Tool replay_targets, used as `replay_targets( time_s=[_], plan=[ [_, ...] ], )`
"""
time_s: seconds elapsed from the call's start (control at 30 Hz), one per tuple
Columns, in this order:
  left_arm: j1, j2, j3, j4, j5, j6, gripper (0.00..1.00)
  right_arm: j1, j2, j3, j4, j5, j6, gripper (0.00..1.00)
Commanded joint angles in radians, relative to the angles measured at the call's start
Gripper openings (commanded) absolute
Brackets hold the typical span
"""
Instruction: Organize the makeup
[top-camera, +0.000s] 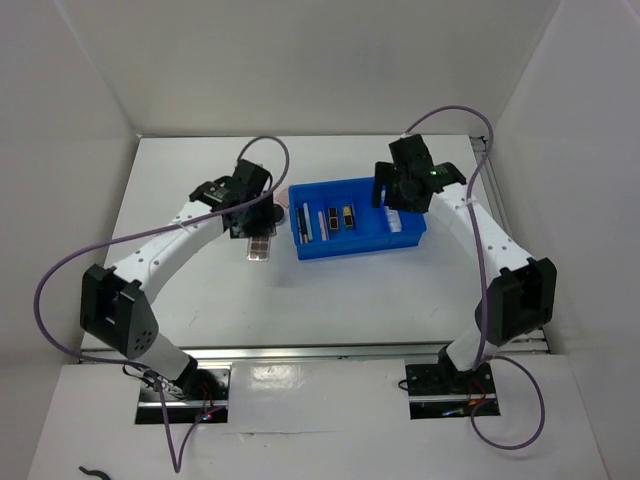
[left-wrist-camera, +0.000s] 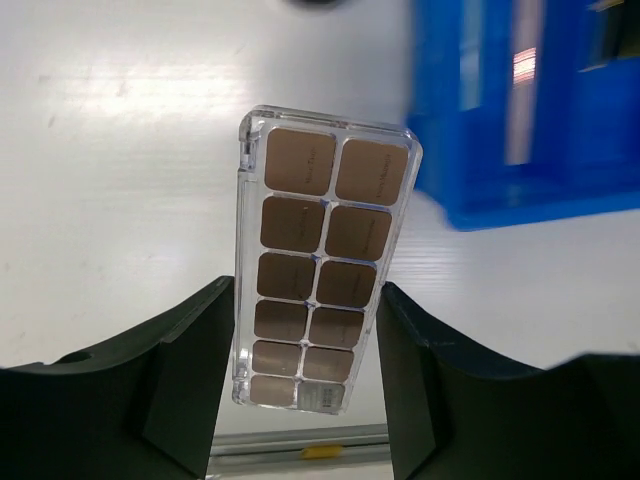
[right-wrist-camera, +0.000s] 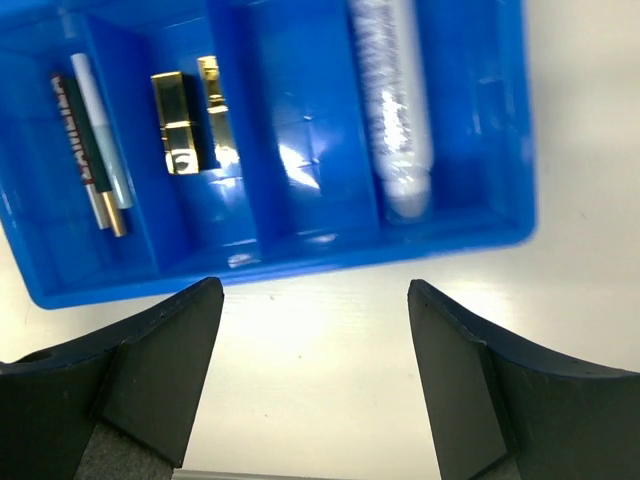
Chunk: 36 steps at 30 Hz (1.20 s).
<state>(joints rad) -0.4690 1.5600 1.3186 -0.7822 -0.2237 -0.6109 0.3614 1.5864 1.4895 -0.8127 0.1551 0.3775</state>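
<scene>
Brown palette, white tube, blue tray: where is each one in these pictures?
brown palette (left-wrist-camera: 320, 262), left wrist view, its centre.
white tube (right-wrist-camera: 392, 110), right wrist view, its mid-body.
blue tray (top-camera: 350, 248), top external view, its near wall.

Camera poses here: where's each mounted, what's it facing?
Top external: high behind the robot, looking down on the table; left arm, right arm show.
Left wrist: on that wrist, looking down at the brown palette between its jaws.
Right wrist: on that wrist, looking down into the blue tray at pencils, white tube; open jaws below.
Shared: all three catch the tray.
</scene>
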Motion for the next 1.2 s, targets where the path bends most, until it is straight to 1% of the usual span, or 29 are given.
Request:
replay_targets(
  time_s=[0.0, 0.03, 0.07, 0.1, 0.17, 0.2, 0.27, 0.3, 0.33, 0.37, 0.4, 0.43, 0.5, 0.53, 0.63, 0.67, 0.8, 0.9, 1.03, 1.07, 1.13, 1.17],
  plan=[
    [-0.010, -0.034, 0.134, -0.022, 0.142, -0.012, 0.11, -0.026, -0.107, -0.044, 0.029, 0.049, 0.055, 0.82],
    [-0.023, -0.005, 0.168, -0.022, 0.165, -0.027, 0.03, -0.035, -0.121, -0.054, 0.029, 0.060, 0.064, 0.82],
    [-0.040, 0.009, 0.198, -0.008, 0.182, -0.041, 0.00, -0.035, -0.153, -0.075, 0.029, 0.060, 0.075, 0.82],
    [-0.040, 0.020, 0.229, 0.064, 0.231, -0.059, 0.00, -0.047, -0.172, -0.086, 0.018, 0.086, 0.104, 0.82],
    [-0.063, 0.072, 0.260, 0.121, 0.285, -0.079, 0.00, -0.056, -0.241, -0.130, 0.018, 0.096, 0.130, 0.82],
    [-0.063, 0.101, 0.307, 0.153, 0.326, -0.099, 0.00, -0.056, -0.265, -0.146, 0.018, 0.107, 0.155, 0.82],
    [-0.077, 0.173, 0.379, 0.153, 0.362, -0.109, 0.00, -0.065, -0.311, -0.175, 0.018, 0.130, 0.184, 0.82],
    [-0.092, 0.242, 0.443, 0.164, 0.375, -0.121, 0.00, -0.065, -0.353, -0.202, 0.018, 0.130, 0.184, 0.82],
    [-0.105, 0.268, 0.459, 0.187, 0.366, -0.139, 0.00, -0.065, -0.370, -0.216, 0.009, 0.141, 0.195, 0.82],
    [-0.132, 0.293, 0.474, 0.249, 0.366, -0.139, 0.00, -0.075, -0.396, -0.228, 0.009, 0.141, 0.210, 0.82],
    [-0.141, 0.320, 0.517, 0.282, 0.366, -0.156, 0.00, -0.075, -0.405, -0.239, 0.009, 0.141, 0.210, 0.82],
    [-0.151, 0.384, 0.546, 0.303, 0.380, -0.179, 0.00, -0.075, -0.405, -0.251, -0.006, 0.141, 0.210, 0.82],
    [-0.161, 0.463, 0.623, 0.317, 0.392, -0.199, 0.00, -0.084, -0.416, -0.252, -0.032, 0.141, 0.222, 0.82],
    [-0.161, 0.547, 0.715, 0.317, 0.414, -0.220, 0.01, -0.084, -0.416, -0.252, -0.043, 0.141, 0.222, 0.82],
    [-0.161, 0.649, 0.851, 0.308, 0.426, -0.243, 0.01, -0.094, -0.442, -0.261, -0.043, 0.150, 0.222, 0.83],
    [-0.161, 0.693, 0.866, 0.322, 0.426, -0.260, 0.01, -0.095, -0.442, -0.261, -0.043, 0.150, 0.222, 0.83],
    [-0.171, 0.776, 0.915, 0.351, 0.426, -0.299, 0.03, -0.104, -0.453, -0.271, -0.043, 0.132, 0.222, 0.83],
    [-0.171, 0.821, 0.947, 0.362, 0.399, -0.317, 0.05, -0.113, -0.453, -0.290, -0.034, 0.123, 0.212, 0.83],
    [-0.171, 0.871, 0.995, 0.371, 0.389, -0.329, 0.18, -0.122, -0.453, -0.299, -0.025, 0.113, 0.212, 0.83],
    [-0.171, 0.890, 1.019, 0.371, 0.389, -0.329, 0.29, -0.122, -0.453, -0.308, -0.025, 0.113, 0.202, 0.83],
    [-0.180, 0.890, 1.019, 0.371, 0.389, -0.339, 0.42, -0.122, -0.453, -0.308, -0.016, 0.113, 0.202, 0.83],
    [-0.180, 0.890, 1.019, 0.371, 0.389, -0.339, 0.52, -0.133, -0.453, -0.308, -0.016, 0.104, 0.202, 0.83]
  ],
)
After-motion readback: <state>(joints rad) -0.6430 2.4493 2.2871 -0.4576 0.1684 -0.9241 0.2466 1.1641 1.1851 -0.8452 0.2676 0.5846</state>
